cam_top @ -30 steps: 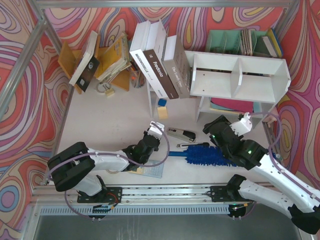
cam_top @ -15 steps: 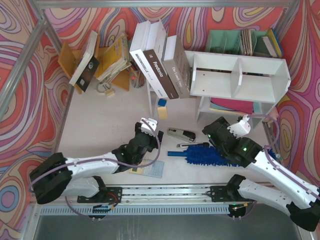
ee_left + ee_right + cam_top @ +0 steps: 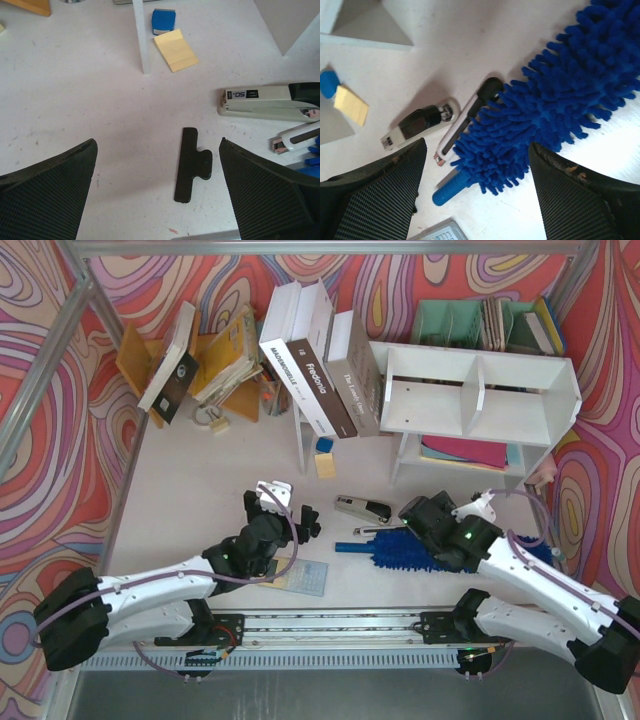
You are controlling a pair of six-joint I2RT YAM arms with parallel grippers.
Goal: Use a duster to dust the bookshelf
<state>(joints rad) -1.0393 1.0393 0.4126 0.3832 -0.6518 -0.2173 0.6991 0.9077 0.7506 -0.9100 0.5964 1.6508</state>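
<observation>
The white bookshelf (image 3: pixel 480 390) stands at the back right. The fluffy blue duster (image 3: pixel 393 552) lies flat on the table in front of it, its slim handle (image 3: pixel 350 547) pointing left. My right gripper (image 3: pixel 425 530) hovers open above the fluffy head (image 3: pixel 560 100), one finger on each side, gripping nothing. The handle end (image 3: pixel 449 188) sticks out near its left finger. My left gripper (image 3: pixel 285 512) is wide open and holds nothing, left of the handle. Between its fingers (image 3: pixel 50 192) a flat black clip (image 3: pixel 192 165) lies on the table.
A stapler (image 3: pixel 362 508) and a white knife (image 3: pixel 465 122) lie beside the duster's handle end. A yellow sticky pad (image 3: pixel 175 50), a grey calculator (image 3: pixel 305 578), leaning books (image 3: pixel 310 370), a yellow book rack (image 3: pixel 220 360) and a green file organiser (image 3: pixel 470 320) surround the work area.
My left gripper has gone from shut to wide open and pulled back to the left. The right gripper has come down closer over the duster. The duster has not moved.
</observation>
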